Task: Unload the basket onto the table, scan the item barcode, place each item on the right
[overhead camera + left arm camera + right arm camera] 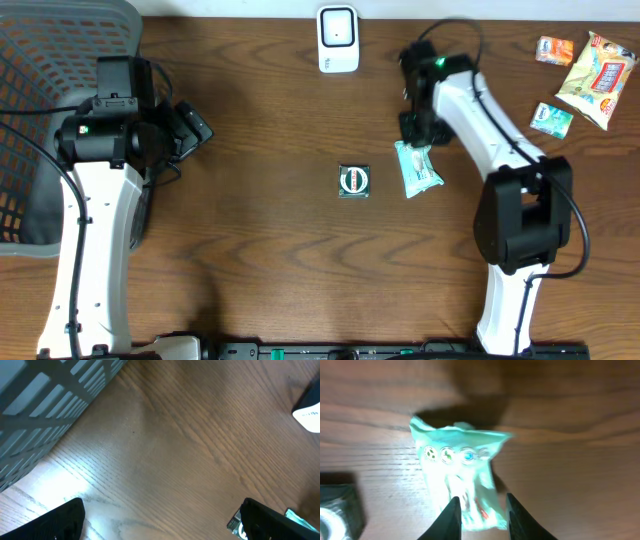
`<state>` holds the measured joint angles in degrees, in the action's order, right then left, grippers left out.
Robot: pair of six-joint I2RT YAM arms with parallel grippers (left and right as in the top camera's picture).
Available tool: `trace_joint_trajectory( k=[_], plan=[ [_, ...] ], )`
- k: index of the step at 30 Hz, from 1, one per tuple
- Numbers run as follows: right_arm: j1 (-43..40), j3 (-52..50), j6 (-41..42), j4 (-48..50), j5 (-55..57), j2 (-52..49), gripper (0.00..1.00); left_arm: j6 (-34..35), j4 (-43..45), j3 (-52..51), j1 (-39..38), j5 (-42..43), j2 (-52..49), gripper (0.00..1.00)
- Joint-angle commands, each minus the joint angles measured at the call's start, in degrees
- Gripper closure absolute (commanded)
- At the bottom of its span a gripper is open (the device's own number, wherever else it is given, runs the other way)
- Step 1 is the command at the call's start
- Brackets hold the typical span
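With the green packet (457, 467) below my right gripper's (482, 510) fingers, I am planning to turn it flat toward the scanner (338, 38) beyond them. My left gripper (162, 522) is idling, fingers spread wide.

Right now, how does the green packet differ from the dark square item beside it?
The green packet is pale, long and crinkled; the square item is dark, flat and bears a round white mark. The packet is under the right gripper; the square item lies free. Both are small things near the middle of the table.
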<state>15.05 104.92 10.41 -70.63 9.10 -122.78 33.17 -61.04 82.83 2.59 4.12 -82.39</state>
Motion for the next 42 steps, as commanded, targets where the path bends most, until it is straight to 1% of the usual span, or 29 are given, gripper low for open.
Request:
trace_joint_trajectory(
  k=[1, 2, 3, 4, 11, 17, 21, 25, 30, 36, 40, 42],
  plan=[
    [-0.66, 5.64, -0.31, -3.02, 0.81, 0.33, 0.79, 0.07, -0.02, -0.07, 0.28, -0.74, -0.02, 0.02],
    [-0.66, 5.66, -0.46, -3.34, 0.81, 0.33, 0.84, 0.07, -0.02, -0.07, 0.28, -0.74, -0.02, 0.02],
    [-0.63, 5.55, -0.44, -3.76, 0.83, 0.31, 0.94, 0.04, -0.02, -0.07, 0.28, -0.74, -0.04, 0.02],
    [-0.66, 4.92, -0.42, -3.58, 0.83, 0.20, 0.99, 0.07, 0.00, -0.07, 0.28, -0.74, -0.04, 0.02],
    [-0.72, -4.70, -0.37, 2.64, -1.55, 0.20, 0.99, 0.07, 0.00, -0.07, 0.28, -0.72, -0.04, 0.02],
    [-0.72, -14.97, -0.42, 12.26, -4.76, 0.20, 0.99, 0.07, 0.00, -0.07, 0.28, -0.74, -0.04, 0.02],
    [-0.76, -18.49, -0.13, 14.99, -4.76, 0.20, 0.99, 0.07, -0.02, -0.07, 0.28, -0.74, -0.02, 0.02],
    [-1.14, -17.05, -0.20, 13.35, -4.70, 0.26, 0.99, 0.07, -0.02, -0.07, 0.28, -0.74, -0.02, 0.02],
    [-2.12, -8.48, -0.17, 4.57, -2.05, 0.28, 0.99, 0.07, -0.02, -0.07, 0.28, -0.74, -0.04, 0.02],
    [-1.88, 1.90, -0.20, -5.64, -4.90, 0.28, 0.99, 0.07, 0.00, -0.07, 0.28, -0.74, -0.04, 0.02],
    [0.15, 2.80, -0.20, -7.19, -8.66, 0.28, 0.99, 0.07, 0.00, -0.07, 0.28, -0.74, -0.04, 0.02],
    [1.79, 1.90, -0.17, -6.71, -7.80, 0.28, 0.99, 0.07, 0.00, -0.07, 0.28, -0.74, -0.04, 0.02]
  ],
)
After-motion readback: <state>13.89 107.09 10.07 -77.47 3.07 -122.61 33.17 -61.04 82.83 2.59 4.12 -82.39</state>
